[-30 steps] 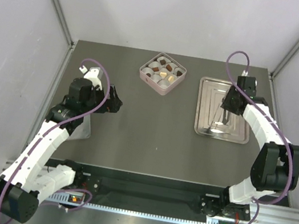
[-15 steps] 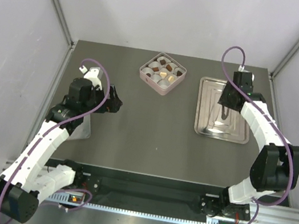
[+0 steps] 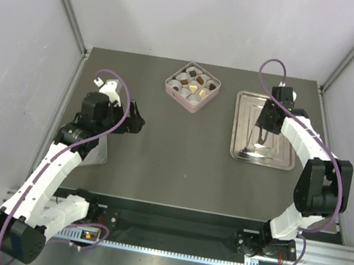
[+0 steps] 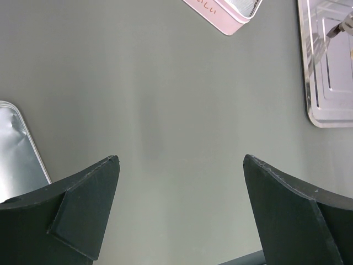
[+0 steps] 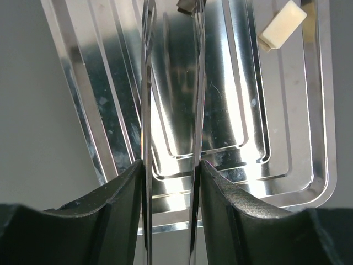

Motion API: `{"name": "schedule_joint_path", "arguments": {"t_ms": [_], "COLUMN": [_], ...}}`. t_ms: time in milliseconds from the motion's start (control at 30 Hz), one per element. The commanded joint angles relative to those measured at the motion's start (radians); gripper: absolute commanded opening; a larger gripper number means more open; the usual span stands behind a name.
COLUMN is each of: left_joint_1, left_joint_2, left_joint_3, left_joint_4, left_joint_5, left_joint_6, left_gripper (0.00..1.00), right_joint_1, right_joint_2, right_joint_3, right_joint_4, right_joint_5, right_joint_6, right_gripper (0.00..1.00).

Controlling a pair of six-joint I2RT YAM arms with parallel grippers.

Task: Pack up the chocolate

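left gripper (image 4: 180, 165): I had it gaping wide and holding nothing, matte black wedge fingers over the table (image 4: 165, 99), a smooth dull grey.
right gripper (image 5: 171, 163): clenched on the tweezers (image 5: 148, 110), two thin bright steel blades pinned between its black fingers.
dark brown piece (image 5: 186, 5): small, sitting between the blade tips, right over the tray.
tray (image 3: 241, 137): rectangular, mirror-shiny metal with stepped ridges and rounded corners.
cream piece (image 5: 281, 25): a pale little block, loose on the tray near its rim.
box (image 4: 220, 16): square, pink, at the table's far middle.
chocolate (image 3: 193, 85): mostly in the box, dark and tan bits in white paper cups (image 3: 185, 93).
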State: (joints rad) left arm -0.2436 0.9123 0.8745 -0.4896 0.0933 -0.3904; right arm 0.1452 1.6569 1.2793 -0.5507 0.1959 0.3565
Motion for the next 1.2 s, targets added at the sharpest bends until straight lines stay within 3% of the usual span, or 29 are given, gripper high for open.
{"name": "schedule_joint_path", "arguments": {"t_ms": [0,633,1167], "left_joint_1": [0.004,0.004,0.004], "left_joint_2": [-0.006,-0.003,-0.001], "left_joint_3": [0.003,0.003,0.004], "left_joint_4": [0.048,0.046,0.046], "left_joint_5": [0.006,0.002,0.002], "left_joint_6": [-0.001,0.001,0.001], "left_gripper": [0.99,0.99,0.99], "right_joint_1": [-0.016,-0.029,-0.032], "right_joint_2": [0.021,0.132,0.129], "right_joint_3": [0.037,0.103,0.134], "right_joint_4": [0.028,0.043,0.041], "right_joint_5": [0.014,0.031,0.023], "right_joint_6": [0.035,0.032,-0.017], "right_gripper": [0.43,0.42,0.22]}}
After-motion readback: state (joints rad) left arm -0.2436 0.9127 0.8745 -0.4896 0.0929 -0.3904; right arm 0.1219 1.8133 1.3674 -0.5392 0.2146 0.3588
